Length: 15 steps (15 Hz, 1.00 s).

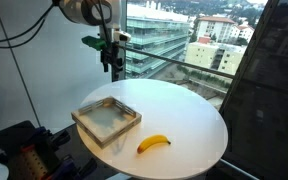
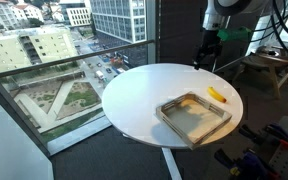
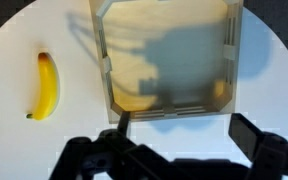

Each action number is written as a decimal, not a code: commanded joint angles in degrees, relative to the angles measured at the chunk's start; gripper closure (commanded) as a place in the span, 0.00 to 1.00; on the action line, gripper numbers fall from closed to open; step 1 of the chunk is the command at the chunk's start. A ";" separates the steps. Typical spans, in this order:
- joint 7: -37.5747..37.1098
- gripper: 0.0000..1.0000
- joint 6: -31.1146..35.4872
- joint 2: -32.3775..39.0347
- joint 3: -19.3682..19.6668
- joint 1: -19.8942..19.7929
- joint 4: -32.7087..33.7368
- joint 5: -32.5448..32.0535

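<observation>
My gripper (image 1: 114, 66) hangs high above the far side of a round white table (image 1: 199, 115), open and empty. It also shows in an exterior view (image 2: 208, 56) and in the wrist view (image 3: 184, 135), where its dark fingers stand wide apart over bare tabletop. A shallow square wooden tray (image 1: 106, 120) with a pale floor lies on the table; it shows in an exterior view (image 2: 194, 117) and in the wrist view (image 3: 167, 55). A yellow banana (image 1: 153, 144) lies beside the tray, also in an exterior view (image 2: 217, 94) and the wrist view (image 3: 46, 85).
Large windows with city buildings (image 2: 44, 50) stand behind the table. A wooden stool or side table (image 2: 267, 65) is at the back. Cables and equipment (image 1: 14, 150) sit low near the table's edge.
</observation>
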<state>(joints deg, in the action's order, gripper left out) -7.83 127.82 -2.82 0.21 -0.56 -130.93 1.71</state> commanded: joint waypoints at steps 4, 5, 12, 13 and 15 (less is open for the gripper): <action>-5.58 0.00 -3.21 4.86 1.40 -1.27 6.41 -1.44; -6.27 0.00 -3.50 5.48 1.65 -1.41 7.06 -1.57; -12.31 0.00 -3.82 9.91 3.94 -1.87 11.29 -4.29; -12.95 0.00 -3.68 10.47 4.29 -1.95 11.77 -4.48; -13.77 0.00 -3.63 11.56 4.94 -2.08 12.73 -4.72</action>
<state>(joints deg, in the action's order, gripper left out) -19.12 125.74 6.68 4.47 -2.29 -121.30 -1.59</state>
